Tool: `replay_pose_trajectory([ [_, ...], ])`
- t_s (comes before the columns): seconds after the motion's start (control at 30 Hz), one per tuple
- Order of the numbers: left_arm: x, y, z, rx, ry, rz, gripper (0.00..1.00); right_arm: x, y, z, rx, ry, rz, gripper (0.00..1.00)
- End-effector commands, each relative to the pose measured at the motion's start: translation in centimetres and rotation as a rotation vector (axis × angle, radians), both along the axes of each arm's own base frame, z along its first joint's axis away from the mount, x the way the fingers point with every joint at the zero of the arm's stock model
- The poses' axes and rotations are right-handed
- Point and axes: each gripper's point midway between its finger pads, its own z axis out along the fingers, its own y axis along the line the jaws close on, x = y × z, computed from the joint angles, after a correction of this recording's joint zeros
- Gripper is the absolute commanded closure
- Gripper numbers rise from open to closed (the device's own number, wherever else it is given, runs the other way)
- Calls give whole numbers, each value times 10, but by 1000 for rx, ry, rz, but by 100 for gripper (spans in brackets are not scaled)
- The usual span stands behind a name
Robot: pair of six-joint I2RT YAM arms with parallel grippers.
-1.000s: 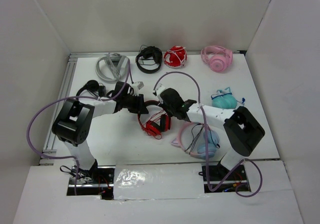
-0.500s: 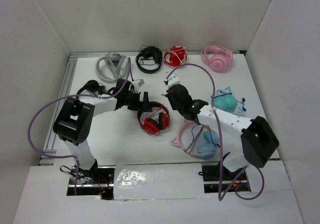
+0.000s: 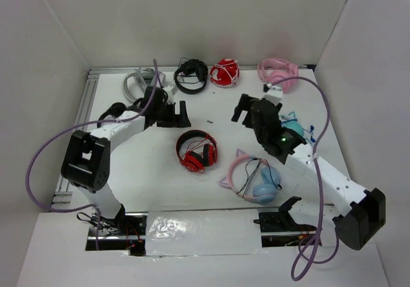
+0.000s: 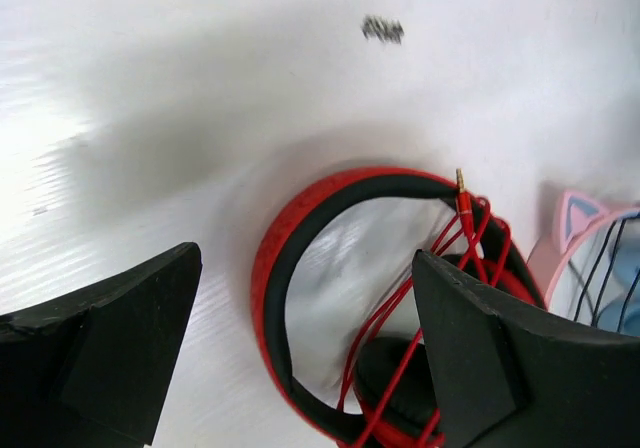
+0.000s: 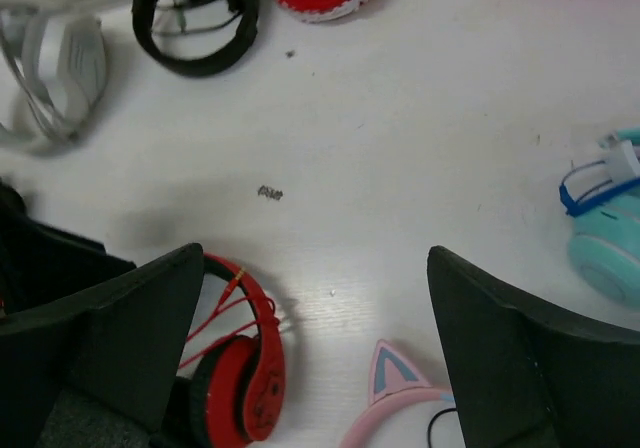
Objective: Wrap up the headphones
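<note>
The red headphones (image 3: 197, 151) lie flat on the white table near its middle, with their thin red cable (image 4: 470, 230) looped over the black-lined headband and the ear cups. My left gripper (image 3: 180, 115) hovers behind and to the left of them, open and holding nothing. In the left wrist view, that gripper (image 4: 305, 268) frames the headband (image 4: 268, 268) from above. Behind and to the right, my right gripper (image 3: 242, 111) hangs open and empty too. The right wrist view shows the headphones (image 5: 245, 378) at its lower left, below that open gripper (image 5: 315, 258).
Grey (image 3: 142, 85), black (image 3: 191, 75), red-and-white (image 3: 224, 73) and pink (image 3: 278, 74) headphones line the back edge. A teal set (image 3: 287, 128) lies at the right. Pink cat-ear headphones (image 3: 251, 178) lie right of the red ones. A small dark speck (image 3: 209, 121) lies between the grippers.
Both grippers have opened and let go of the red headphones. The left arm pulled back and left, the right arm back and right. The headphones now lie free.
</note>
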Motion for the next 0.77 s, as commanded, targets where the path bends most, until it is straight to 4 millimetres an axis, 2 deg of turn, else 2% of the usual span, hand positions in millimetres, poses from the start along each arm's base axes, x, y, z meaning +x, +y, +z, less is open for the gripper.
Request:
replay_pose_trajectory([
  [0.0, 12, 25, 56, 12, -74, 163, 1, -4, -47, 20, 199, -16, -233, 0],
  [0.03, 9, 30, 78, -3, -119, 187, 1, -10, -59, 19, 218, -15, -253, 0],
  [0.1, -3, 44, 90, 0, -128, 258, 1, -13, -80, 19, 264, -14, -309, 0],
  [0.13, -14, 49, 119, -36, -183, 291, 1, -22, -90, 15, 271, -2, -334, 0],
  [0.17, -27, 55, 115, -33, -163, 324, 1, -25, -98, 13, 293, 5, -377, 0],
  [0.2, -41, 62, 142, -76, -220, 364, 1, -32, -110, 9, 277, 15, -414, 0],
  [0.23, -51, 65, 145, -85, -227, 374, 1, -36, -115, 7, 270, 20, -433, 0],
  [0.27, -67, 67, 134, -85, -195, 379, 1, -39, -120, 7, 284, 19, -468, 0],
  [0.3, -78, 69, 134, -92, -192, 384, 1, -45, -126, 5, 270, 16, -488, 0],
  [0.33, -93, 72, 143, -118, -215, 391, 1, -47, -127, 5, 272, 13, -489, 0],
  [0.4, -117, 77, 121, -112, -147, 427, 1, -52, -128, 4, 281, 1, -480, 0],
  [0.43, -129, 78, 126, -142, -161, 433, 1, -53, -126, 5, 293, -8, -467, 0],
  [0.47, -137, 80, 118, -144, -141, 438, 1, -53, -125, 6, 303, -16, -457, 0],
  [0.5, -141, 86, 113, -131, -130, 478, 1, -55, -123, 10, 321, -36, -441, 0],
  [0.53, -146, 88, 120, -148, -152, 478, 1, -57, -119, 11, 332, -39, -410, 0],
  [0.63, -153, 87, 127, -179, -181, 457, 1, -61, -116, 16, 361, -77, -380, 0],
  [0.73, -157, 86, 123, -195, -202, 432, 1, -64, -119, 16, 384, -109, -386, 0],
])
